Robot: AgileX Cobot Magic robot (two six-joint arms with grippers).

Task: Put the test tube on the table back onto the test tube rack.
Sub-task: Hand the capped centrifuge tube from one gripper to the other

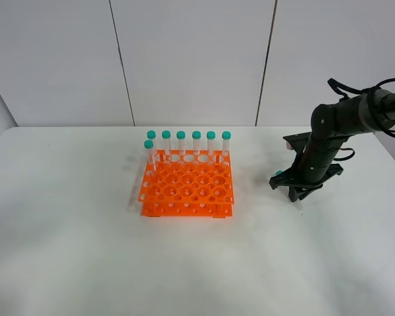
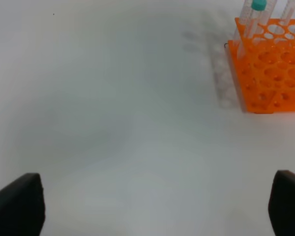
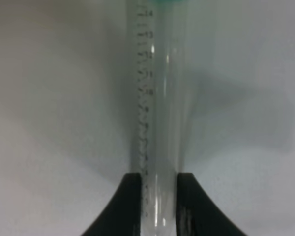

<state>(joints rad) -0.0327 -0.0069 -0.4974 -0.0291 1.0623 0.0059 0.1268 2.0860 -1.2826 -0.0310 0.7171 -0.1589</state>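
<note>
A: White panelled wall (image 1: 184,59) is standing behind a white counter (image 1: 66,263) in the high view. What is sitting on it?

B: An orange test tube rack (image 1: 187,191) is sitting near the middle. Seven teal-capped tubes (image 1: 196,143) are standing upright in it, six along the back row and one in the next row at the left corner.

A: And the arms?

B: Only the right arm (image 1: 329,138) is showing. It is reaching down to the counter, well to the right of the rack. The teal cap of the test tube (image 1: 278,174) is poking out beside the right jaws, on the side facing the rack.

A: What is the left wrist camera showing?

B: The left jaws are standing released. Two dark fingers (image 2: 17,206) are sitting far apart with only bare counter between them. A corner of the rack is showing well apart from them, with one capped tube in its corner hole.

A: And the right wrist camera?

B: The right jaws are grasping the test tube (image 3: 160,113) near its lower end, one dark finger pressing on each side. Printed graduation marks (image 3: 146,73) are running up the clear barrel, and the cap is just peeking in at the far edge. Whether the tube is touching the counter or hanging just above it, I cannot tell.
</note>
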